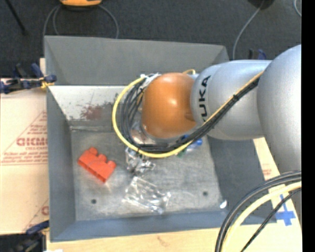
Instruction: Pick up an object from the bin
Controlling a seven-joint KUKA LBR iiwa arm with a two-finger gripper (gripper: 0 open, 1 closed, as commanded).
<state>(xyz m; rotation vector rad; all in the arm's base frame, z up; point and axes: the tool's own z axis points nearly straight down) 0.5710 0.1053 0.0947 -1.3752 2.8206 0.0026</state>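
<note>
Though we cannot tell if our jaws are open, a red toy brick (97, 165) lies left, crumpled clear plastic (146, 196) just below them.

A silver arm (241, 104) is extended over the bin (58, 156) from its right side. The orange wrist cover (165, 112) is ringed by yellow cable (117, 121). The gripper (137, 161) is held low over the bin's middle.
</note>
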